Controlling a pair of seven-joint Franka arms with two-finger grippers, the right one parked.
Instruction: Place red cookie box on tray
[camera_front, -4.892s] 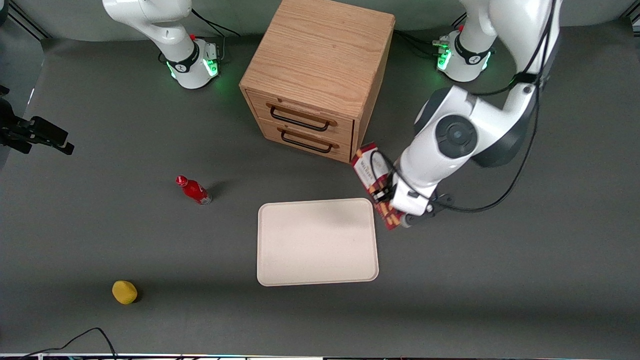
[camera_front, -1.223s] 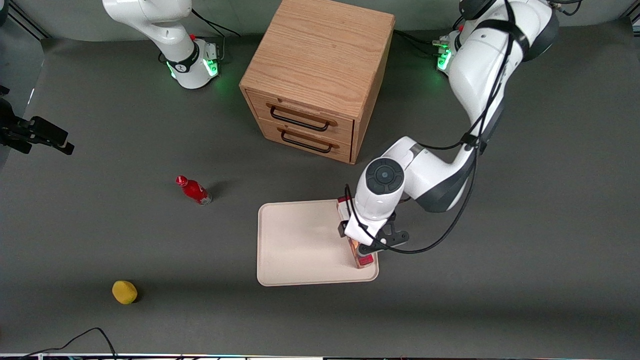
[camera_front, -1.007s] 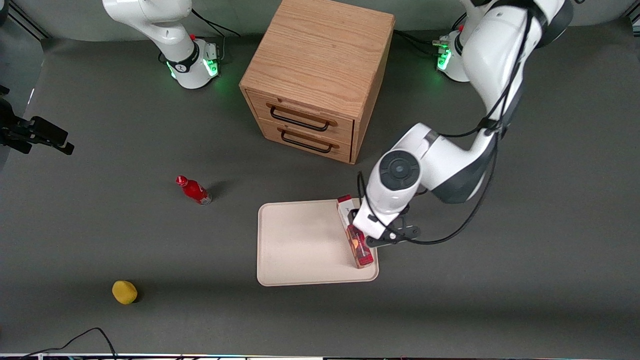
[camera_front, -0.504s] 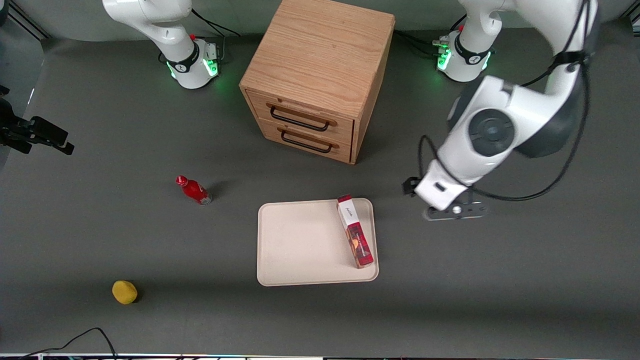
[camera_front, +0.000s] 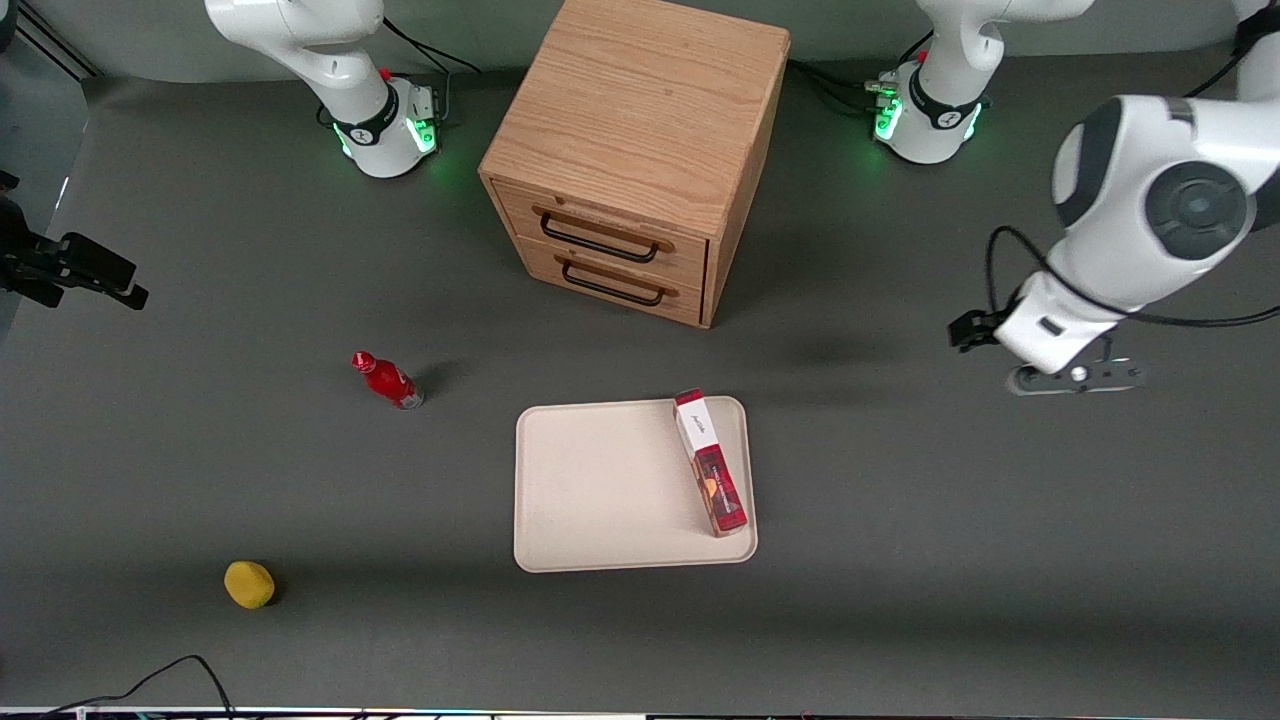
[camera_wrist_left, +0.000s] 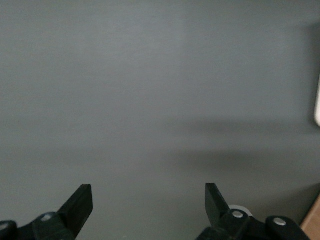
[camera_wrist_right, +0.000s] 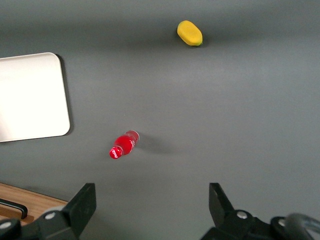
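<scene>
You see the red cookie box (camera_front: 709, 463) lying flat on the tray (camera_front: 600, 490), along its edge toward the working arm | gripper (camera_wrist_left: 147, 207) spread wide, holding nothing, over bare table well apart from the tray.

From high above and in front we look steeply down on the whole worktop (camera_front: 900, 560), taking in the tray (camera_front: 600, 480) and the wooden drawer cabinet (camera_front: 640, 150). The left wrist camera rides on the pincer (camera_wrist_left: 147, 210), fingers spread wide, staring down at bare worktop (camera_wrist_left: 150, 100). The right wrist camera looks down too and shares with our front view the tray (camera_wrist_right: 30, 95), red bottle (camera_wrist_right: 122, 145) and yellow object (camera_wrist_right: 189, 33).
</scene>
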